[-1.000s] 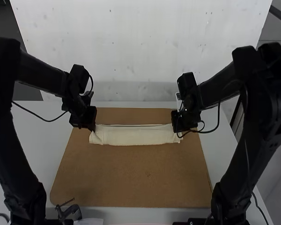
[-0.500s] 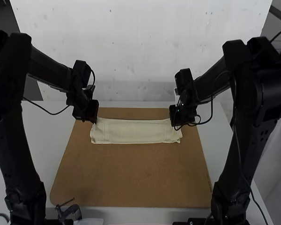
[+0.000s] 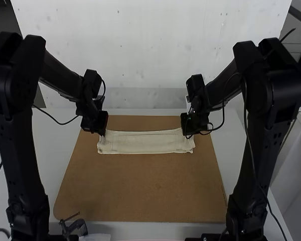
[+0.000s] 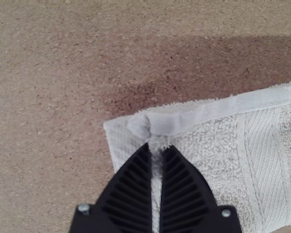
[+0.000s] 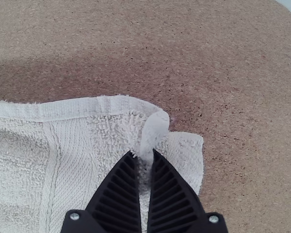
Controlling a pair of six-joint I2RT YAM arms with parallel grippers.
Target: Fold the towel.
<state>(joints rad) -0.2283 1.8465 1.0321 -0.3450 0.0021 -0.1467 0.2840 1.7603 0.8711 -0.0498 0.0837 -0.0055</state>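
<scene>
A flat brown board (image 3: 140,188) with a speckled, cork-like grain lies on the pale table (image 3: 55,143), and its near left corner is rounded. The pale tabletop shows along both sides of the board and past its near edge, where a small dark clamp (image 3: 76,228) stands. The towel (image 3: 145,143), cream-coloured, lies on the far part of the board as a long, narrow folded strip, running from side to side, with brown surface both beyond it and nearer the arms.

The left gripper (image 3: 101,133) is at the strip's left end, the right gripper (image 3: 187,134) at its right end. In the left wrist view, the left gripper (image 4: 157,146) is drawn in narrow, with terry cloth pinched between its black ribbed fingers near the hemmed edge. In the right wrist view, the right gripper (image 5: 144,152) is likewise narrow on the cloth; a small raised tuck of hem runs to its tips, and another layer juts out just beside it.

A flat woven band crosses the terry near each end. Along the hem, a soft shadow darkens the board in both wrist views. Thin black cables loop beside both arms.
</scene>
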